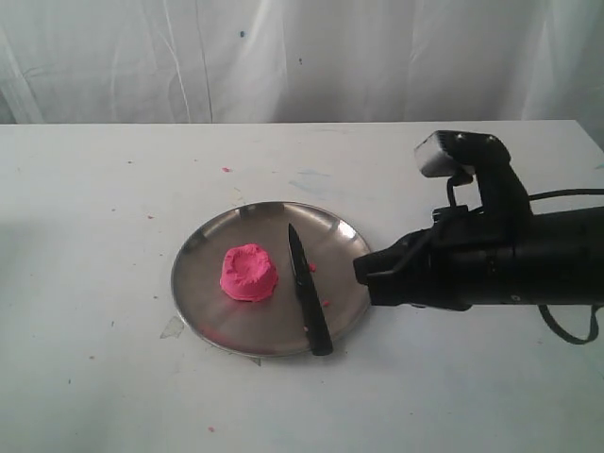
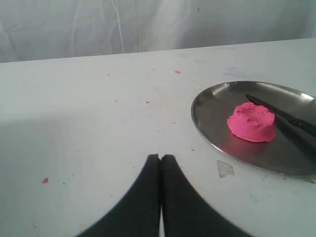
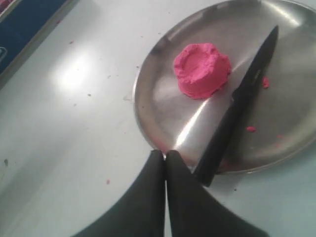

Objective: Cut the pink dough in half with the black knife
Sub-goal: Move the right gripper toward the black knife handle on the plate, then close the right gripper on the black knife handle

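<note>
The pink dough (image 1: pixel 249 272) is one dimpled mound resting left of centre on the round steel plate (image 1: pixel 203 236). To its right lies the black knife (image 1: pixel 308 291), tip pointing away and handle end over the plate's near rim. My right gripper (image 1: pixel 361 271) hovers just right of the plate, shut and holding nothing. In the right wrist view the dough (image 3: pixel 201 69), the knife (image 3: pixel 237 108) and the plate (image 3: pixel 153 98) lie ahead of the right gripper (image 3: pixel 164 153). My left gripper (image 2: pixel 160 157) is shut and empty over bare table, with the plate (image 2: pixel 207 108), dough (image 2: pixel 252 122) and knife (image 2: pixel 286 115) off to one side.
Tiny pink crumbs (image 2: pixel 45 180) dot the white table. A scrap of tape (image 2: pixel 225 169) sits by the plate's rim. A blue object (image 3: pixel 24 24) shows at the edge of the right wrist view. A white curtain (image 1: pixel 283 57) hangs behind the table.
</note>
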`<move>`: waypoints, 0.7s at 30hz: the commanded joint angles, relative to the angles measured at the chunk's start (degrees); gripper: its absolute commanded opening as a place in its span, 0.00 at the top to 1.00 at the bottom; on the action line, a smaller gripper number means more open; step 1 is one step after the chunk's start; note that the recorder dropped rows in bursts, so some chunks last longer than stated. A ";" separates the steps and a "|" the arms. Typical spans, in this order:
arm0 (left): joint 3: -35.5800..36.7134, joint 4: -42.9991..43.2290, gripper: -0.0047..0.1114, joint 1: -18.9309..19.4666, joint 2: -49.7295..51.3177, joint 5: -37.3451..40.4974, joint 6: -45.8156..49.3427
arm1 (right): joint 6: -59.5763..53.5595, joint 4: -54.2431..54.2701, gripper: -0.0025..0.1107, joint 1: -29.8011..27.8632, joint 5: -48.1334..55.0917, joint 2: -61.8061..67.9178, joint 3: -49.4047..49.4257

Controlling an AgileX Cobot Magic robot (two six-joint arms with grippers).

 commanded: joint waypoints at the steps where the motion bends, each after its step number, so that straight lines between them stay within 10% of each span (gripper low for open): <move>1: -0.37 0.11 0.96 -0.30 -0.26 -0.30 -0.29 | -1.54 -0.31 0.98 -3.34 -0.14 5.22 -1.43; 21: -0.37 0.11 0.96 -0.30 -0.26 -0.30 -0.29 | -1.54 -1.24 0.52 -3.90 13.46 23.86 -9.34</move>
